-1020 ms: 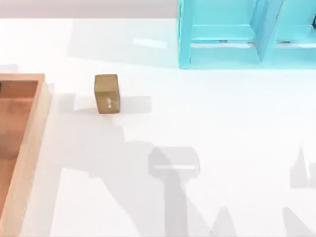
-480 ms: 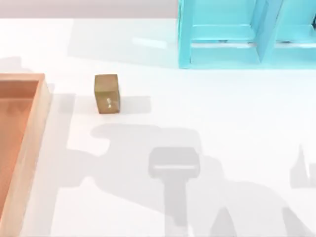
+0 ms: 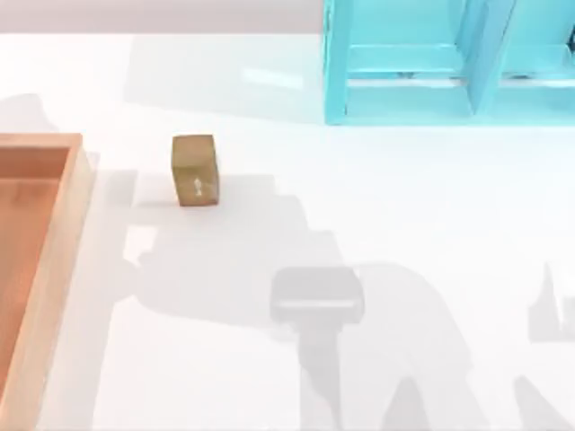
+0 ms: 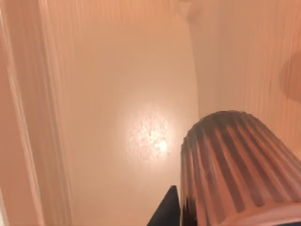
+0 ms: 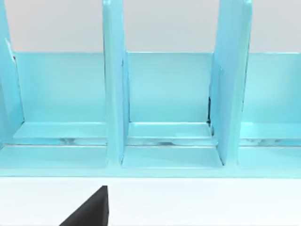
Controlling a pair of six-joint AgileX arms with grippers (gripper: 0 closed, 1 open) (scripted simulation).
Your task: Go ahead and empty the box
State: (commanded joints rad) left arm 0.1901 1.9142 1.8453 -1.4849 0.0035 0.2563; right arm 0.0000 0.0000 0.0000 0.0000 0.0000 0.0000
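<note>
Pale wood rim and orange-brown floor: the box sits at the table's left edge in the top view, cut off by the frame, w/ its long wall running down the left side. What shows of its floor there is bare. Just to its right, apart from it, a small tan-brown cube w/ a white mark stands on the white table. A turquoise shelf unit is at the far right-hand part of the table, well apart from both. Large grey arm shadows fall across the table's middle and near edge. Left wrist view looks close down into the box: pale inner walls, glossy floor w/ a bright glare spot, and right by the lens a ribbed, round brownish object w/ vertical ridges; can't tell what it is, nor if it's gripped. A dark finger tip pokes in beside it, so left claw's state: can't tell. Right wrist view faces the shelf unit head on, upright dividers forming compartments, w/ one dark finger tip at the frame edge over the table; right claw's state: can't tell either.
</note>
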